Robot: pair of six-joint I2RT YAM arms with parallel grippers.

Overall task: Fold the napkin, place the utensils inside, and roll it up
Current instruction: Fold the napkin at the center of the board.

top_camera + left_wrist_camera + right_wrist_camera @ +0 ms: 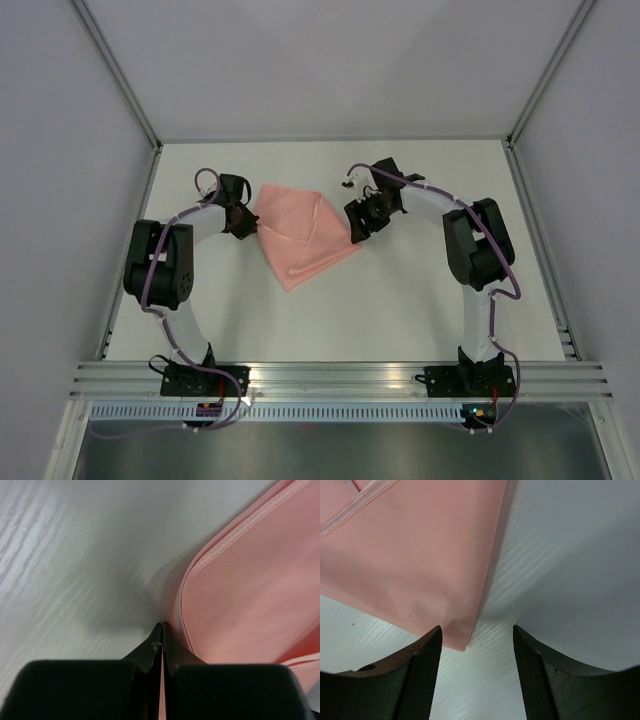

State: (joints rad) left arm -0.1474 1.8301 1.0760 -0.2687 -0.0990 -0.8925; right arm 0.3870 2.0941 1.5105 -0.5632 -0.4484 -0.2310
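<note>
The pale pink napkin (300, 235) lies partly folded on the white table, with a doubled layer and stitched hems showing (250, 595). At its left edge my left gripper (243, 222) is shut on the napkin; in the left wrist view the jaws (162, 625) meet with a sliver of pink cloth pinched between them. My right gripper (358, 228) hangs open over the napkin's right corner (410, 555), and that corner's tip sits just inside the left finger (476, 632), not touching it. No utensils are in view.
The white table (400, 310) is bounded by grey walls with aluminium posts at the sides and back. An aluminium rail (340, 375) runs along the near edge, where both arm bases are bolted.
</note>
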